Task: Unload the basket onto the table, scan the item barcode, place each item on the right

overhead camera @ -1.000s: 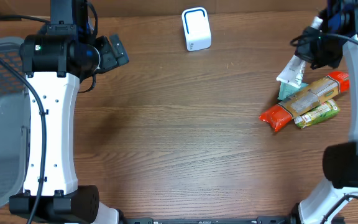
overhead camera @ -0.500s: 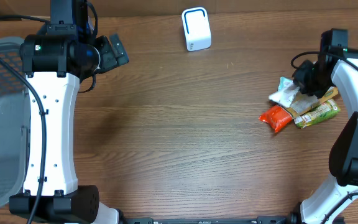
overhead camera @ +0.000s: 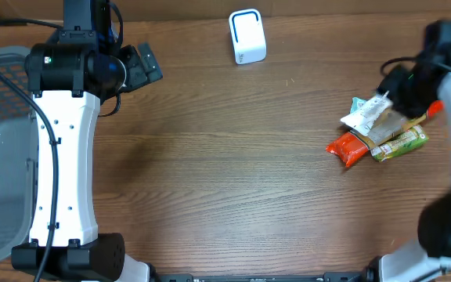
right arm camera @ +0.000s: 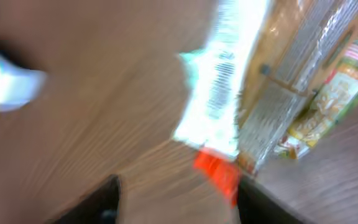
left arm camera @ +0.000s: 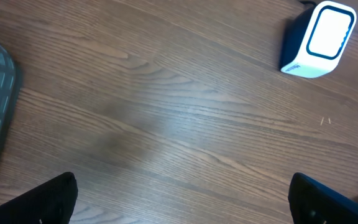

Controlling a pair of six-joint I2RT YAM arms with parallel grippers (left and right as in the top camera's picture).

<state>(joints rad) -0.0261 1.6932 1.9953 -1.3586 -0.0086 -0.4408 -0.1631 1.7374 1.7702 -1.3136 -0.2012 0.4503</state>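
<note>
Two sets spread; left fingers (left arm camera: pixel 36 202) empty; right fingers (right arm camera: pixel 101 202) apart near white packet (right arm camera: pixel 222 81).

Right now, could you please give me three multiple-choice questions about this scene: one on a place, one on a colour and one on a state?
1. Where on the table does the white scanner stand?
A. far edge, near the middle
B. near edge, at the left corner
C. dead centre

2. What colour is the packet at the lower-left end of the snack pile?
A. blue
B. orange-red
C. black

3. How is the left gripper?
A. shut on a packet
B. open, holding nothing
C. shut, empty

Answers: 1 A, it sits at the top of the overhead view; 2 B, its end pokes out orange-red; 3 B, the wrist view shows the fingers wide apart over bare wood.
</note>
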